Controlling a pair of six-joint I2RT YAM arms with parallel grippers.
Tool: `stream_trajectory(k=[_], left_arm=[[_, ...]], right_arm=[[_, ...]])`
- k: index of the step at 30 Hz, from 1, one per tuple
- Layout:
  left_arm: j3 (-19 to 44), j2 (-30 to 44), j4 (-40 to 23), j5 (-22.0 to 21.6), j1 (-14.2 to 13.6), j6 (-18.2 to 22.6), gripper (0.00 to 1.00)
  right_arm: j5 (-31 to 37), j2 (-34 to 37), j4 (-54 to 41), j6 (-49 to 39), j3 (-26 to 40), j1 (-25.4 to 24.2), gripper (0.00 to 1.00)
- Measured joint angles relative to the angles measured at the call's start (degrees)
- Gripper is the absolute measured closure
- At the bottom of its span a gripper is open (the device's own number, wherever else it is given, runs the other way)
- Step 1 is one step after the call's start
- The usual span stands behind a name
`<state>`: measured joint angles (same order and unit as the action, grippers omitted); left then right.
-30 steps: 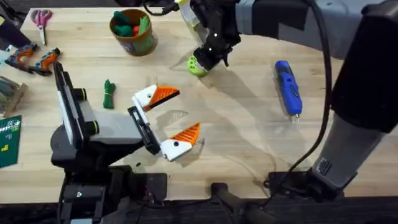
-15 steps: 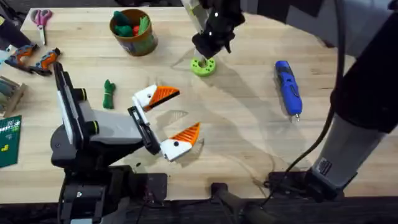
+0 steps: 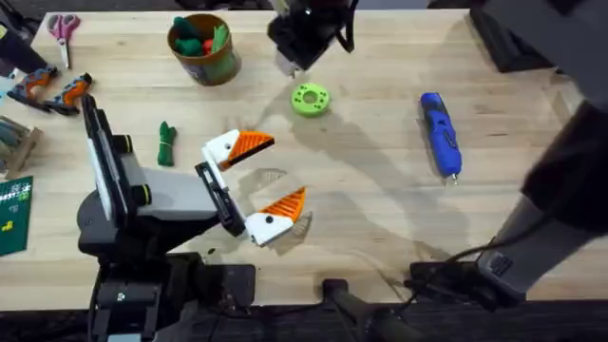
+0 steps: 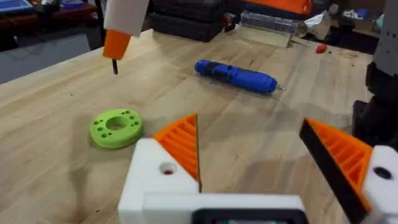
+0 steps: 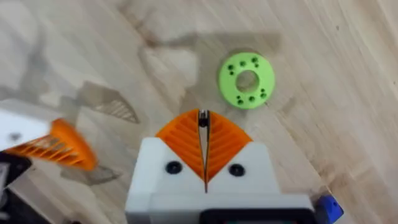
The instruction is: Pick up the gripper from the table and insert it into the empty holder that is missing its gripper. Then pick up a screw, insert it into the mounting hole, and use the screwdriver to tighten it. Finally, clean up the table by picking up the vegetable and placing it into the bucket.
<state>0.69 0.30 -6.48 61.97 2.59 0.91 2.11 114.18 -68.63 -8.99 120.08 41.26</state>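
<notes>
Blue pen-shaped screwdriver (image 3: pixel 440 134) lies flat; left jaws apart, right jaws clamp a screw (image 5: pixel 203 119).

Overhead camera looks down and forward across my table (image 3: pixel 380 218). My left wrist camera views low along it; my right looks straight down. All share the green ring (image 3: pixel 311 99).

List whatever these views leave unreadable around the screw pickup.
- Right wrist: the right gripper hides most of the thin dark screw between its orange pads, so its head and length are unclear.
- Overhead: the same gripper is a dark blur by the top edge.
- Right wrist: the screwdriver is cut off at the bottom edge.
- Overhead: the bucket has contents too small to name.
</notes>
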Motion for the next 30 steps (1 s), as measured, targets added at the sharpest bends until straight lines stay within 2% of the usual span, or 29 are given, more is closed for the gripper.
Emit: stream_trajectory(k=[9,13,20,30], left_arm=[[0.0,0.01,0.0,0.01,0.0,0.0,0.014],[0.0,-0.01,0.0,0.0,0.0,0.0,0.015],[0.0,0.01,0.0,0.01,0.0,0.0,0.015],[0.0,0.0,0.0,0.01,0.0,0.0,0.015]], right_arm=[[-2.18,-7.48,-0.38,-0.05,0.14,8.22,0.995],[-5.93,-9.62,-0.4,0.23,0.23,11.18,0.995],[-10.56,-9.96,-1.53,1.7,0.51,14.19,0.995],[-9.37,-9.05,-0.64,1.44,0.51,19.68,0.996]])
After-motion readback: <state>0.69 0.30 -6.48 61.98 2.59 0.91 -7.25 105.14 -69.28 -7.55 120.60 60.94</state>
